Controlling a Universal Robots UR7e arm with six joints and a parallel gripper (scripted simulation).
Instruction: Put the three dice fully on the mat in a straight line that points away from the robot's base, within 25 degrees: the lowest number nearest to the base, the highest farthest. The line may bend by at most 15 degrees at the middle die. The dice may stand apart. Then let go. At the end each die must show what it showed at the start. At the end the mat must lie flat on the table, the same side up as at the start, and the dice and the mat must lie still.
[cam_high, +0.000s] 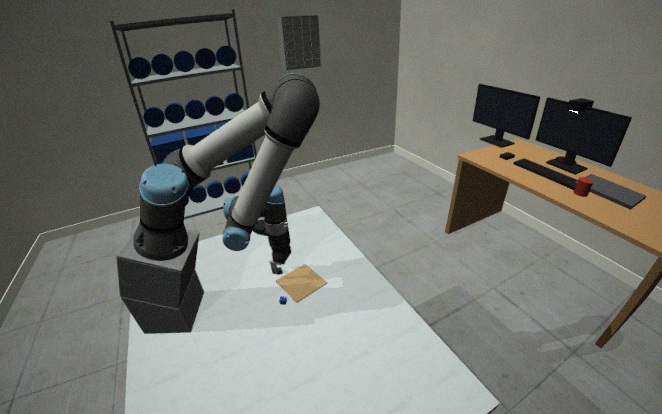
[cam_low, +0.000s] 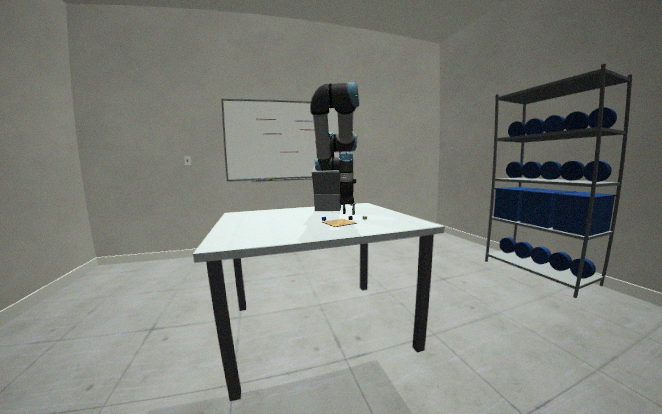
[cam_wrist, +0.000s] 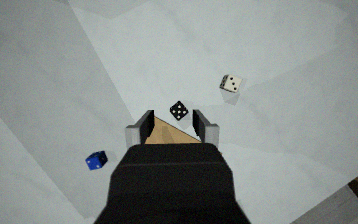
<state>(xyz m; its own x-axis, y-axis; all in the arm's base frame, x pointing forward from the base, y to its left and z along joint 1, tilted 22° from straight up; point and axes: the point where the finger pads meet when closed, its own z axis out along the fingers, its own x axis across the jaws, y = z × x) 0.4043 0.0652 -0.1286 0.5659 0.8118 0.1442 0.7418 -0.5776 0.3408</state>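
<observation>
Hovering with fingers spread wide and empty
The black die (cam_wrist: 178, 110) lies just ahead of them, off the mat (cam_wrist: 167, 135)

A grey-tubed arm (cam_high: 260, 170) with blue joint caps, dark collars and a black hand (cam_wrist: 172, 125).

matt wood-look mat (cam_high: 301, 282), smooth table (cam_high: 300, 360)

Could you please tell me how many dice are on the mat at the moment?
0. The black die sits just off the mat's corner, white die beyond it, blue die on the opposite side.
</observation>
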